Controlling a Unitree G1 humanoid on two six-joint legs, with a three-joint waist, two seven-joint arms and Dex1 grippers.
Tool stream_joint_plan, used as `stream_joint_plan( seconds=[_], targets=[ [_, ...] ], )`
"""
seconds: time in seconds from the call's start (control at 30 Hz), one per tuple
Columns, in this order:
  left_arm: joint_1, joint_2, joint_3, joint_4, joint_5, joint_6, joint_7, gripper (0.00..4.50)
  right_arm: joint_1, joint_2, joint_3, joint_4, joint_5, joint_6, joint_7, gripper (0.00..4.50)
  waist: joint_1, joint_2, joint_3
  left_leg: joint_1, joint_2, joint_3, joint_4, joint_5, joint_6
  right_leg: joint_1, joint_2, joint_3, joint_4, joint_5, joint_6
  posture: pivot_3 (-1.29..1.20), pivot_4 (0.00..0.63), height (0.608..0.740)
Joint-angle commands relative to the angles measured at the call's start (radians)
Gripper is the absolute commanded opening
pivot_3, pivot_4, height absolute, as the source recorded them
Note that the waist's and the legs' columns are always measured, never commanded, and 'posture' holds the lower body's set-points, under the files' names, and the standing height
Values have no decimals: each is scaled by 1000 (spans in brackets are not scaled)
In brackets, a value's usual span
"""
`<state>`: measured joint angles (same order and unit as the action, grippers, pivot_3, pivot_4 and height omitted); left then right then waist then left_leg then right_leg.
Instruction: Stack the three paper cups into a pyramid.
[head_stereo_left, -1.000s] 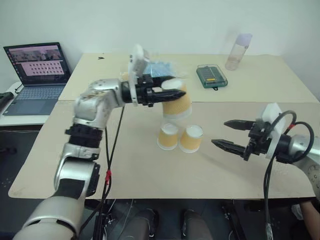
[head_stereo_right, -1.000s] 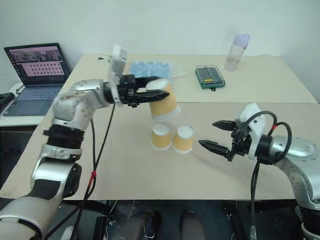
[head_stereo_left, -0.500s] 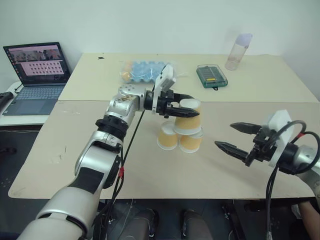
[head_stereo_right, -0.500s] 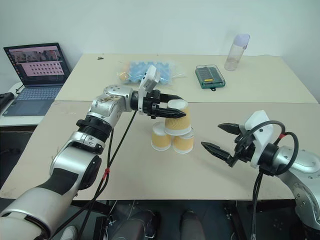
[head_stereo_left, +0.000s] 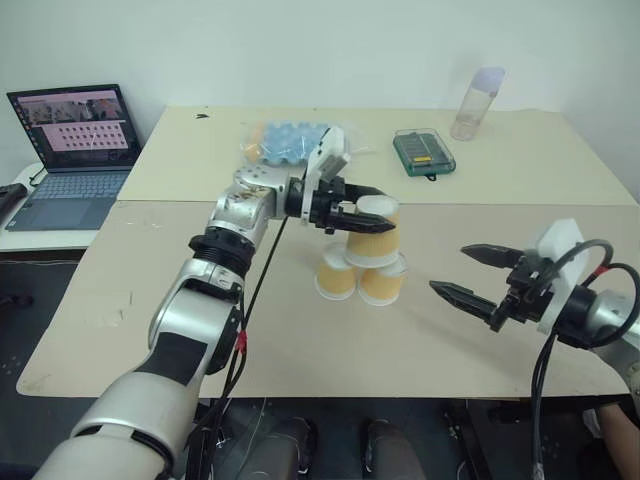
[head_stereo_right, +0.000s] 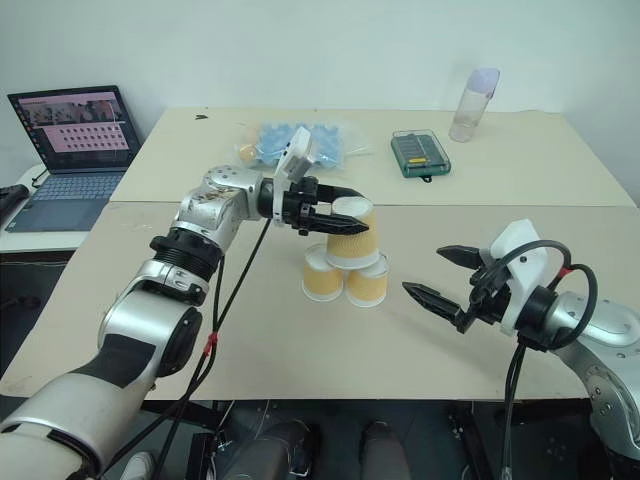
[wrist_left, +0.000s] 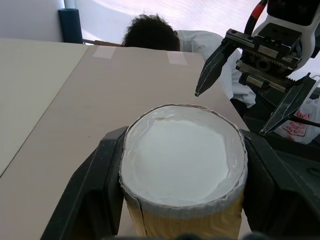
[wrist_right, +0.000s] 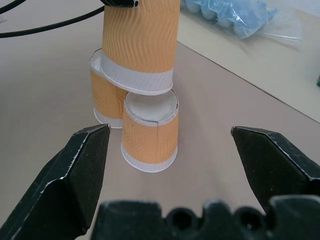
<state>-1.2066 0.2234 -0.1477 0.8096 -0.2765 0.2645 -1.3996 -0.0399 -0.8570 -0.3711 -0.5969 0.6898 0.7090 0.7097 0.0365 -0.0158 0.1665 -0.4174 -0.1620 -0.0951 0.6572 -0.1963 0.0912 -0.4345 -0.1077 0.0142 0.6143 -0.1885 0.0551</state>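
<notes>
Top cup rests tilted on two cups.

Office-like lab: plain white wall, beige tables, open laptop alongside

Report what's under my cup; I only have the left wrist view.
Observer: Two base cups, upside down and side by side, stand right beneath the top cup.
Operator: Say whether it has landed.
Observer: The right wrist view shows its rim tilted across both bases; I cannot tell whether it rests fully.
Operator: Place the right pincer against the stack.
Observer: The right pincer is open, short of the nearer base cup and touching nothing.
</notes>
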Motion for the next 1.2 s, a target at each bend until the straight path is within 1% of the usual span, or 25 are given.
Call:
stream_joint_plan(
  seconds=[0.03,0.4,0.47,0.5,0.53,0.57,0.6,1.2],
  targets=[
    [-22,12,9,-39,6,0,-17,2540,-29,-11,-13,-7,5,-13,2,4500,-1,0,0,0,0,0,1,0,0,0,0,0,0,0,0,0,150,740],
    [-11,13,-4,-38,34,-6,-19,2540,-28,-8,-16,-7,1,-9,0,4500,0,0,0,-3,0,0,3,-1,1,-1,0,0,0,1,1,0,150,740],
    [-9,13,-5,-38,37,-10,-21,3519,-24,-7,-19,-8,-2,-10,-3,4500,0,0,0,-3,0,0,3,-1,1,-1,0,0,0,1,1,0,150,740],
    [-8,12,-5,-38,38,-12,-21,3684,-23,-6,-19,-8,-3,-11,-3,4500,-1,0,0,-3,0,0,3,-1,1,-1,0,0,0,1,1,0,150,740],
    [-7,12,-4,-38,41,-18,-23,3949,-21,-6,-18,-7,-5,-12,-4,4500,-1,0,0,-3,0,0,3,-1,1,-1,0,0,0,1,1,0,150,740],
    [-8,11,-3,-37,43,-21,-22,4390,-21,-6,-18,-6,-6,-13,-5,4500,-1,0,0,-3,0,0,3,-1,1,-2,0,0,0,1,1,0,150,740],
    [-11,10,-1,-35,45,-21,-22,4468,-20,-5,-18,-6,-6,-13,-5,4500,0,0,0,-4,0,0,3,-1,1,-2,0,0,1,1,1,0,150,740],
    [-50,31,37,-46,20,13,-23,4468,-37,-1,-2,17,-18,-26,5,4500,-1,0,0,-5,0,0,4,0,1,-3,0,0,1,1,1,0,150,740]
  ],
)
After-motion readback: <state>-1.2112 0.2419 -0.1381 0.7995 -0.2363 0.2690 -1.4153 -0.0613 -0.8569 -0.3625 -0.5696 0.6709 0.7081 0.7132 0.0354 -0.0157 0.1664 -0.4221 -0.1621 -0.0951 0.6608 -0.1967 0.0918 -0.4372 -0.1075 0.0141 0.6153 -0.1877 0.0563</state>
